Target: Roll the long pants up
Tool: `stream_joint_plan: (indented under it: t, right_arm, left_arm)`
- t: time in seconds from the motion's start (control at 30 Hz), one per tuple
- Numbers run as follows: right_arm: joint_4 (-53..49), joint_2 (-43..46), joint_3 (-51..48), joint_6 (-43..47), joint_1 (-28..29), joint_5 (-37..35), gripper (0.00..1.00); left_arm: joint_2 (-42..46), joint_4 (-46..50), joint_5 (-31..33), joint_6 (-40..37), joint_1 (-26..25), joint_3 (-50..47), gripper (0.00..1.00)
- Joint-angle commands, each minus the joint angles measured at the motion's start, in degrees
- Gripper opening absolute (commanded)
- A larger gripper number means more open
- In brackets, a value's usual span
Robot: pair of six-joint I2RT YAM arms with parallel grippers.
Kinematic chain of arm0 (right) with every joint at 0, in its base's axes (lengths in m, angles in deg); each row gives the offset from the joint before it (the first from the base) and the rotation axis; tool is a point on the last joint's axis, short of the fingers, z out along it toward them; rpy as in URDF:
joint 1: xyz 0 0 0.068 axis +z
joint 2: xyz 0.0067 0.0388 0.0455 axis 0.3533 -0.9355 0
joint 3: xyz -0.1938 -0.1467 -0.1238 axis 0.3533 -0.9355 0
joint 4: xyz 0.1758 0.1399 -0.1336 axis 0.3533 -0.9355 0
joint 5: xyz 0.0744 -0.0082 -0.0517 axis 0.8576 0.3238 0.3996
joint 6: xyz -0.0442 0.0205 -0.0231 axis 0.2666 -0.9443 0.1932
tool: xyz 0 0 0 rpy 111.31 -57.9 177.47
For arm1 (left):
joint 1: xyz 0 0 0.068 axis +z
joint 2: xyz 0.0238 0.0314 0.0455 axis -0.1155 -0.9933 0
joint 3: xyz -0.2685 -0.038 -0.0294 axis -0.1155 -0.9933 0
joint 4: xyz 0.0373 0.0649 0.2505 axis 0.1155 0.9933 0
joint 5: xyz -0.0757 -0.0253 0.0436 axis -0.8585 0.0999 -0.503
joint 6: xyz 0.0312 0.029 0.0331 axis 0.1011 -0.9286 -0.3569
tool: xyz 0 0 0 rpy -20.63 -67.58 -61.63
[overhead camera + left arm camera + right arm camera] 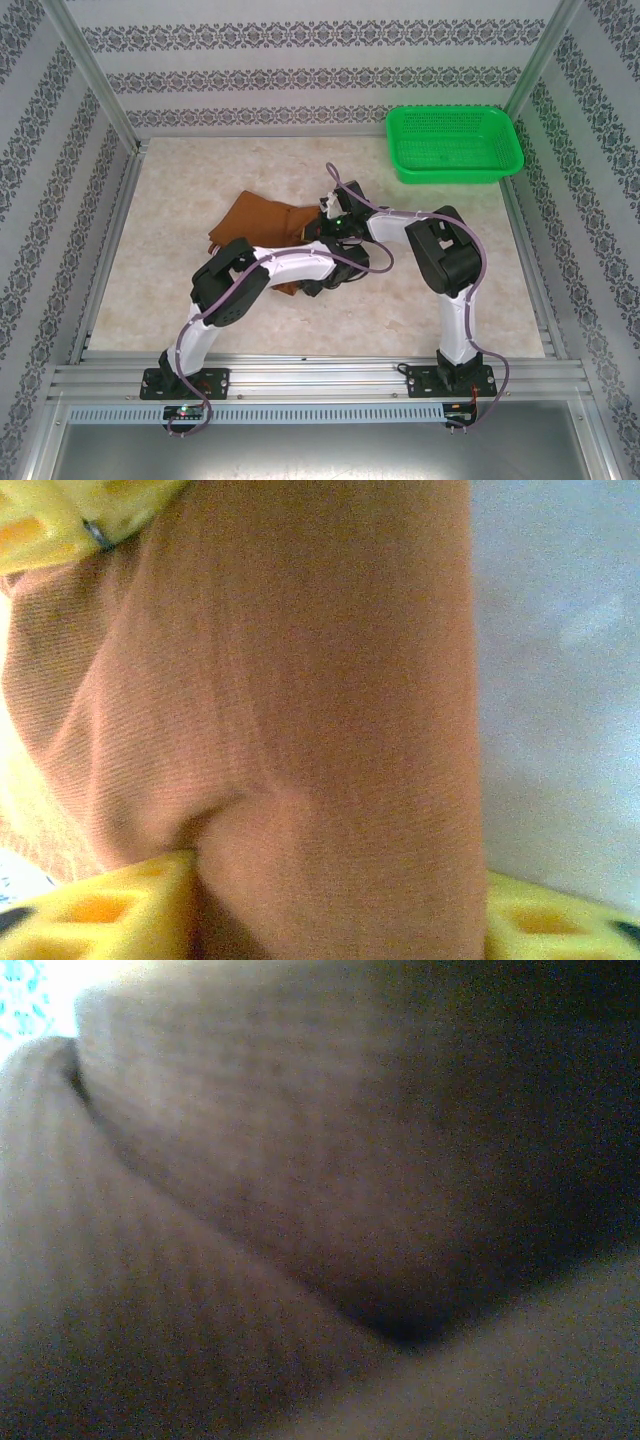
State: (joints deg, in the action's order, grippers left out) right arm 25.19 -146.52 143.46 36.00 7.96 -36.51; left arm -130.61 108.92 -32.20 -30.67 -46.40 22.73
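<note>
Left of the green basket (455, 146), the long pants (262, 222) lie bunched; left gripper: cannot tell whether it clamps them; right gripper: cannot tell.

The long pants (255, 215) are rust-brown cloth with fine ribs. From above they lie in a crumpled, folded heap near the middle of the frame, a bit to the left. Up close, a thick rounded fold runs top to bottom through the middle of the left wrist view.
</note>
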Motion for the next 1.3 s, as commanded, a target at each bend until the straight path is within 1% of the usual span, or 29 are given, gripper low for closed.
stream_joint_plan:
  t: [0.0, 0.03, 0.07, 0.13, 0.2, 0.23, 0.27, 0.3, 0.33, 0.37, 0.4, 0.47, 0.5, 0.57, 0.67, 0.73, 0.8, 0.9, 1.0, 1.07, 1.13, 1.27]
  right_arm:
    - [-11.1, -1.7, -5.0, 0.7, 0.4, -2.4, 0.00]
    - [-10.9, -1.4, -5.4, 0.6, 0.4, -2.5, 0.00]
    - [-10.8, -1.1, -5.8, 0.6, 0.4, -2.5, 0.00]
    - [-10.8, -0.4, -6.3, 0.5, 0.2, -2.6, 0.00]
    - [-10.7, 1.0, -7.1, 0.4, -0.3, -3.2, 0.00]
    - [-10.7, 2.0, -7.4, 0.4, -0.8, -3.8, 0.00]
    - [-10.1, 3.3, -8.0, 0.3, -1.6, -4.4, 0.05]
    - [-9.8, 4.7, -8.3, 0.2, -2.5, -5.1, 0.15]
    - [-9.4, 6.4, -8.8, 0.1, -3.7, -6.0, 0.31]
    - [-9.4, 8.2, -9.0, 0.1, -5.0, -6.7, 0.42]
    - [-9.6, 9.9, -8.9, 0.2, -6.1, -7.4, 0.48]
    - [-10.6, 13.9, -8.6, 1.3, -8.3, -9.0, 0.53]
    - [-11.0, 15.6, -8.5, 1.8, -9.0, -9.9, 0.55]
    - [-11.5, 19.7, -8.5, 2.5, -10.7, -11.7, 0.58]
    - [-11.6, 24.7, -8.7, 2.6, -12.9, -12.9, 0.62]
    - [-13.7, 26.1, -7.2, 3.3, -13.7, -13.0, 0.63]
    - [-15.9, 26.5, -5.8, 4.1, -13.5, -12.6, 0.63]
    - [-17.7, 27.0, -5.4, 4.6, -12.9, -12.5, 0.63]
    - [-19.4, 27.7, -5.6, 4.9, -12.4, -12.4, 0.63]
    - [-19.9, 29.1, -6.5, 5.0, -12.3, -12.3, 0.63]
    - [-20.8, 30.6, -7.4, 5.1, -12.3, -12.4, 0.63]
    - [-22.5, 33.0, -8.3, 5.5, -12.2, -12.0, 0.64]
  left_arm:
    - [-8.7, -2.5, -12.2, 2.3, 13.8, -5.7, 0.31]
    - [-8.8, -2.9, -12.2, 2.1, 13.8, -5.9, 0.11]
    - [-8.3, -3.7, -11.3, 2.0, 13.5, -6.2, 0.00]
    - [-5.9, -6.9, -12.6, -0.5, 12.4, -7.7, 0.00]
    - [-1.8, -9.4, -12.7, -3.7, 9.7, -9.5, 0.00]
    - [0.6, -10.4, -15.4, -6.1, 8.4, -10.1, 0.00]
    - [2.8, -11.1, -18.2, -7.6, 7.3, -10.5, 0.00]
    - [4.5, -11.2, -20.2, -8.0, 6.2, -10.5, 0.00]
    - [6.1, -11.1, -24.7, -8.8, 5.5, -10.3, 0.00]
    - [7.8, -11.3, -28.8, -8.9, 5.0, -10.1, 0.00]
    - [9.5, -11.6, -30.8, -8.4, 4.6, -10.2, 0.00]
    - [13.3, -13.8, -37.3, -7.7, 4.5, -11.2, 0.00]
    - [14.9, -14.9, -39.3, -7.2, 4.6, -11.8, 0.00]
    - [17.9, -17.4, -45.2, -6.0, 5.1, -13.2, 0.00]
    - [20.8, -21.1, -51.1, -3.7, 5.3, -15.3, 0.00]
    - [22.6, -23.7, -54.3, -2.4, 5.7, -17.0, 0.00]
    - [24.3, -26.9, -60.7, -1.1, 7.0, -18.7, 0.00]
    - [28.3, -35.1, -69.1, 2.9, 9.1, -23.1, 0.00]
    - [32.5, -45.0, -76.6, 9.1, 12.7, -28.9, 0.00]
    - [35.9, -53.0, -80.5, 14.4, 15.5, -33.8, 0.00]
    - [39.0, -59.3, -82.7, 19.5, 18.5, -37.6, 0.00]
    - [43.2, -62.4, -82.1, 25.2, 22.6, -42.6, 0.00]
